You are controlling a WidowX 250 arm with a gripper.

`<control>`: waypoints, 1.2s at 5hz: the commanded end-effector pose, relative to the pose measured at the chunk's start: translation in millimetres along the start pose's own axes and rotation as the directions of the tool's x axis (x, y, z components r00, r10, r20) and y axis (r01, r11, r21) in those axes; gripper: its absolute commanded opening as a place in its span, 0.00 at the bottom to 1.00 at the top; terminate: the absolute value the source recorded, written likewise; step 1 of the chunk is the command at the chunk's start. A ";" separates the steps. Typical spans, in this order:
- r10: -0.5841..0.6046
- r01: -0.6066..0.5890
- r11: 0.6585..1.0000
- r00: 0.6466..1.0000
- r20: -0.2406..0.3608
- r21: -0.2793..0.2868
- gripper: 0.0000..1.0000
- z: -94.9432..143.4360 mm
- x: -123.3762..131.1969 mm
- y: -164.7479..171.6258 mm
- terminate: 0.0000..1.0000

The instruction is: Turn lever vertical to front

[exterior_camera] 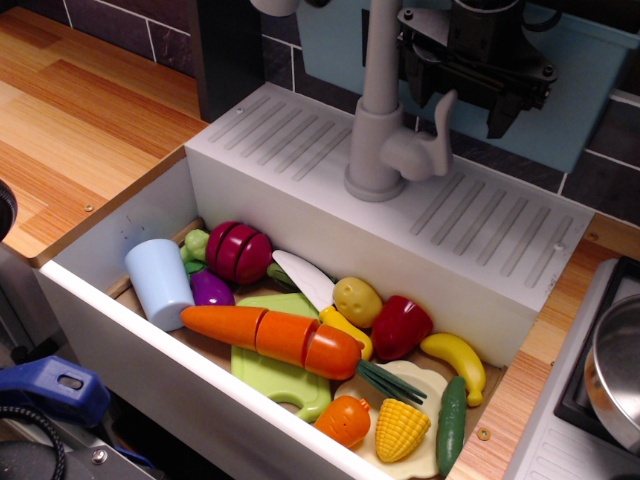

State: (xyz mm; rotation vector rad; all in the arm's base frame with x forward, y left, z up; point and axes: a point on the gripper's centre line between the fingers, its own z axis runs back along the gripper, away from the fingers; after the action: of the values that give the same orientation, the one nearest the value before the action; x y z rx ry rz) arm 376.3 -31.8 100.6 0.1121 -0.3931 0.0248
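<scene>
The grey lever (438, 138) sticks out of the right side of the tall grey faucet column (377, 110) on the white ribbed sink top (300, 150). Its paddle stands nearly upright, tip pointing up. My black gripper (457, 103) hangs above and slightly right of the lever, in front of a blue panel. Its jaws are apart with nothing between them, and they do not touch the lever. One finger (497, 118) shows to the right of the paddle tip.
The open sink basin (120, 300) below holds toy food: a carrot (272, 336), red pepper (401, 326), banana (457, 364), corn (400, 430), a blue cup (159, 283) and a knife (303, 278). A pot (615, 375) sits at the right edge. A wooden counter (80, 120) lies to the left.
</scene>
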 end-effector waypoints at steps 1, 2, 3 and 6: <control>0.017 -0.017 1.000 0.998 0.060 0.008 0.00 13.3 15.9 3.0 0.00; 0.042 -0.042 0.999 0.998 0.042 -0.005 0.00 14.6 8.2 0.7 0.00; 0.058 -0.058 0.998 0.998 0.031 -0.003 0.00 18.8 -0.6 -1.2 0.00; 0.170 -0.170 0.983 0.985 -0.008 -0.071 0.00 7.7 -41.7 -17.7 0.00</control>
State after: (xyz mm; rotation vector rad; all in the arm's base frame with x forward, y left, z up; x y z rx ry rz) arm 333.5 -39.0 79.2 0.0141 -0.4055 0.2181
